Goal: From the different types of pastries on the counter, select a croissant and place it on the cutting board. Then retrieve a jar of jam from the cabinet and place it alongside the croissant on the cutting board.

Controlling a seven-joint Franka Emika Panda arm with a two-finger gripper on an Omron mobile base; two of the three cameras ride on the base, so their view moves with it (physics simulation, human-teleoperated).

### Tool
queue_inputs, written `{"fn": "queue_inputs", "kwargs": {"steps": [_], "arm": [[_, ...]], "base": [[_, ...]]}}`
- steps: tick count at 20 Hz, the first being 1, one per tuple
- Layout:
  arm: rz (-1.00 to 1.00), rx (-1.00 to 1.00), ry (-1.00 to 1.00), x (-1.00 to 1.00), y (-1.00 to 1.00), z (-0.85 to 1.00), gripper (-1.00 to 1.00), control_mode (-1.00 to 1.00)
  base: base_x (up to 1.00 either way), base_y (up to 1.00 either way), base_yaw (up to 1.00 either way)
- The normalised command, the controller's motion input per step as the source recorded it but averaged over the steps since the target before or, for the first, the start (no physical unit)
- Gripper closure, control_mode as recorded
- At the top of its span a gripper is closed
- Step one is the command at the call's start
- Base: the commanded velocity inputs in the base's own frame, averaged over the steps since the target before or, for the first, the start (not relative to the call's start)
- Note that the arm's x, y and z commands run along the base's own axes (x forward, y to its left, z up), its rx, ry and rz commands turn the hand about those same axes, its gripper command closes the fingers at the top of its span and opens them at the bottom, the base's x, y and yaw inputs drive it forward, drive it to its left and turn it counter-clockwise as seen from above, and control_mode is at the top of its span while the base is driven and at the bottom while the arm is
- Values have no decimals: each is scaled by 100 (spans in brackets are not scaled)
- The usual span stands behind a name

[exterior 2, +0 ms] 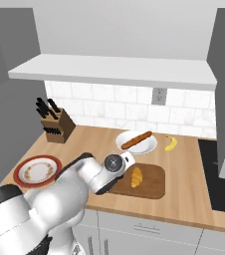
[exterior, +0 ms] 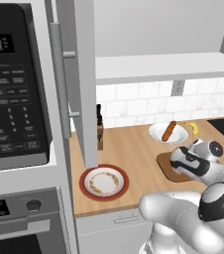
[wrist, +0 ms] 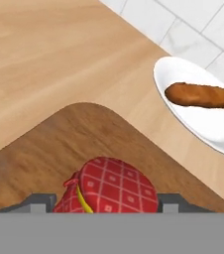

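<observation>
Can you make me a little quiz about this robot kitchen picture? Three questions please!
1. True or false: the croissant lies on the cutting board.
2. What does the hand carry over the board? A) a banana B) a red jar of jam C) a knife
3. Fill in: the orange-brown stick-shaped pastry lies on a white ____.

Key: 1 true; 2 B; 3 plate.
</observation>
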Motion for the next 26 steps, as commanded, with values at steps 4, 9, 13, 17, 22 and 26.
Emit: {"fn": "queue_inputs", "kwargs": {"steps": [4,9,13,17,22,26], "arm": [[0,0,1,6,-17,-43,100,-100],[0,0,0,17,1,-35,-100,-100],[0,-1,0,0,17,-47,-100,-100],[0,0,0,0,0,-38,-100,-100],[0,0,-2,-30,-1,-14,-100,-100],[0,0,-8,-82,-31,-2,-100,-100]], "base": [[0,0,0],[0,0,0],[0,0,0],[0,0,0],[0,0,0],[0,0,0]]}}
